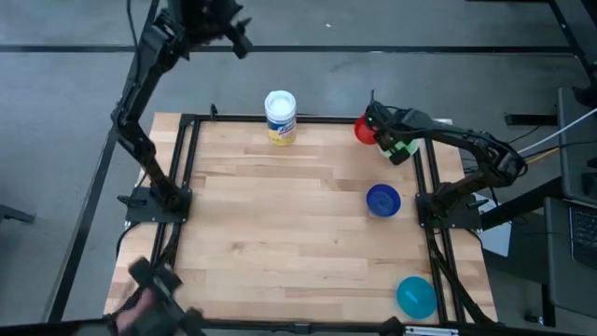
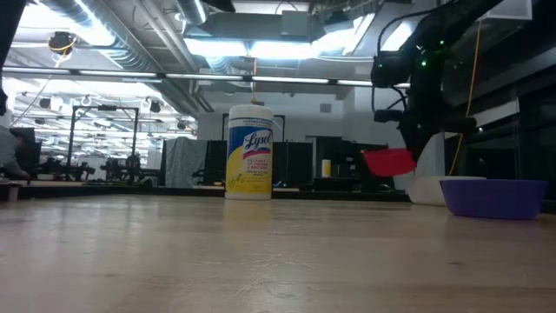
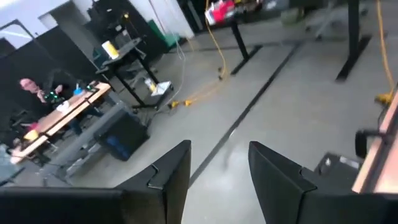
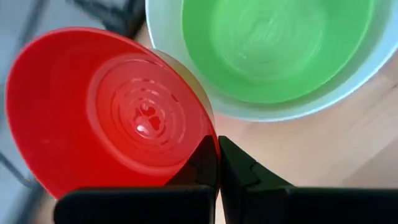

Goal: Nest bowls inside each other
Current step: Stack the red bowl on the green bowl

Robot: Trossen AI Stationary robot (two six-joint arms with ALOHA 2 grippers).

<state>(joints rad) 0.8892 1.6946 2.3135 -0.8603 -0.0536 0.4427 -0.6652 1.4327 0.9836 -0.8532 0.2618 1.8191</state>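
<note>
Right end effector [image 4: 217, 163] pinches red bowl [image 4: 112, 112] rim, held off the desk [image 1: 280, 224] at far right, just beside green bowl [image 4: 273, 43] nested in white bowl [image 4: 261, 111]. Blue bowl [image 1: 382, 200] nearer. Left end effector [image 3: 217, 180] open, off desk.

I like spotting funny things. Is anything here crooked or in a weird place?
Yes. The red bowl is off the table, tilted, pinched at its rim by the right gripper next to the green bowl, which sits inside the white bowl. Nothing looks spilled or broken.
</note>
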